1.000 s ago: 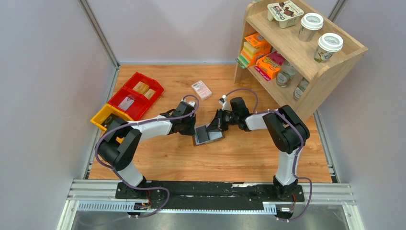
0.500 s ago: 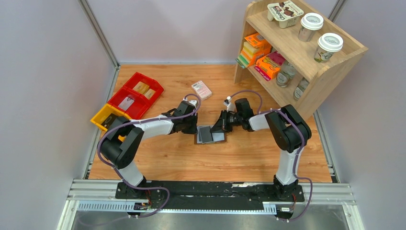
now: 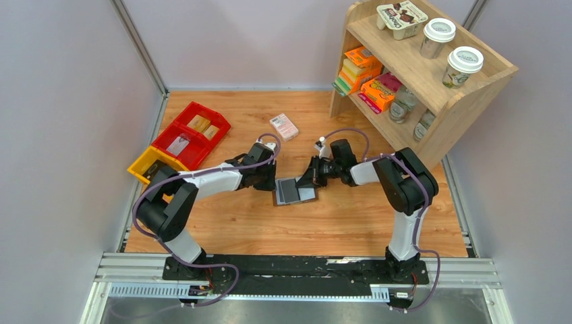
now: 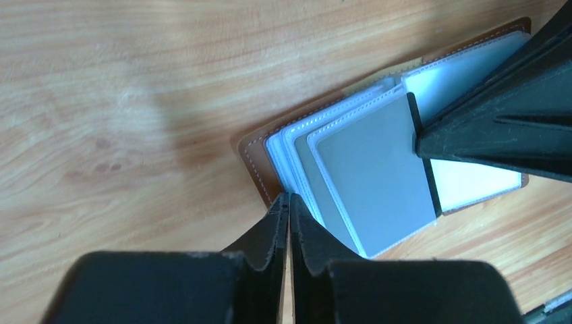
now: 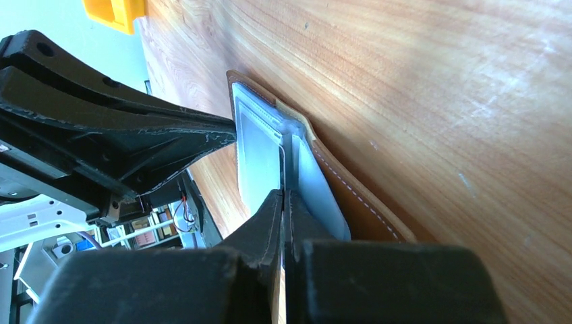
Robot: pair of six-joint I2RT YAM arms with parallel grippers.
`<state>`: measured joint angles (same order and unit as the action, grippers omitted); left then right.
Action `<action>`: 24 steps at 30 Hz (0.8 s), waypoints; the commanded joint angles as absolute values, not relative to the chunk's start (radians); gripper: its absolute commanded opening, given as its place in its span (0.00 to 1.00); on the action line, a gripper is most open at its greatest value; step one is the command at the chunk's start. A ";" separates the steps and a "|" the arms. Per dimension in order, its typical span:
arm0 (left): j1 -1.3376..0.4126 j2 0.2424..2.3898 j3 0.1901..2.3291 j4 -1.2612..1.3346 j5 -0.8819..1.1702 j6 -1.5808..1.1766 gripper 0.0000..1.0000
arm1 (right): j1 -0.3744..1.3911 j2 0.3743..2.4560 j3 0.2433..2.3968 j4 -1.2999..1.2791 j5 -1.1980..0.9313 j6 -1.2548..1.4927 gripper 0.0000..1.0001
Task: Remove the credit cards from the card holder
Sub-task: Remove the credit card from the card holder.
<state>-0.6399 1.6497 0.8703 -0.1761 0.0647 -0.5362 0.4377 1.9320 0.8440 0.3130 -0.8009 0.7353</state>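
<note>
Black-and-white arms (image 3: 216,179) (purple cables (image 3: 344,128))

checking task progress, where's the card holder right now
The card holder lies open mid-table in the top view, between the left gripper and the right gripper, nearer than the pink-and-white box.

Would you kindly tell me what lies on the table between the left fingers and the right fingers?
The open card holder lies between the left fingers and the right fingers, shown in the top view.

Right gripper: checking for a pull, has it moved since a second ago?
Yes: the right gripper has shifted slightly right, toward the wooden shelf.
</note>
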 commanded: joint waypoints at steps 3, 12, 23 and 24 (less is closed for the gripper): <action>-0.646 1.560 0.873 -0.187 0.149 -0.560 0.12 | 0.456 1.917 0.830 0.373 -0.773 0.765 0.02; -0.650 1.652 0.899 -0.166 0.210 -0.565 0.10 | 0.462 1.922 0.827 0.394 -0.759 0.787 0.02; -0.650 1.709 0.881 -0.212 0.143 -0.532 0.00 | 0.460 1.905 0.824 0.411 -0.781 0.793 0.09; -0.650 1.710 0.882 -0.215 0.137 -0.531 0.00 | 0.459 1.902 0.824 0.416 -0.785 0.795 0.11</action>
